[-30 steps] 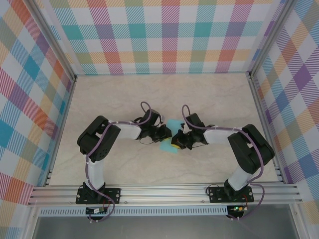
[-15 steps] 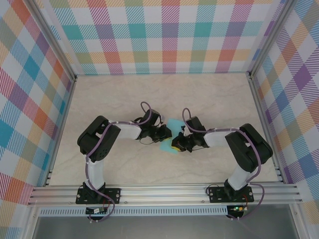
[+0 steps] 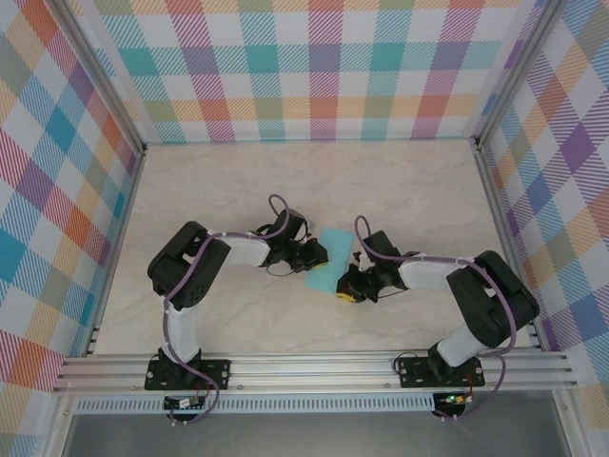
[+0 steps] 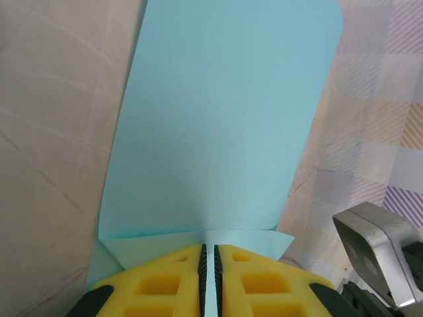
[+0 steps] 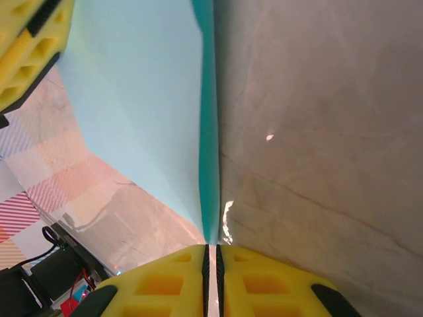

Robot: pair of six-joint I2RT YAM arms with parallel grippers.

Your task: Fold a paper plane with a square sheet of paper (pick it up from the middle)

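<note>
Bright, even light casts soft shadows; a glare spot marks the table (image 5: 269,137).

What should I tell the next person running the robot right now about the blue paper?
Left gripper: shut on the square sheet of paper, at its left edge.
Right gripper: shut on another edge of the sheet.
Paper: lying on the table, and it looks like a long rectangle.
Done: paper grabbed, seemingly folded once.
Left: the nose and wing folds; there is no plane shape yet.
</note>
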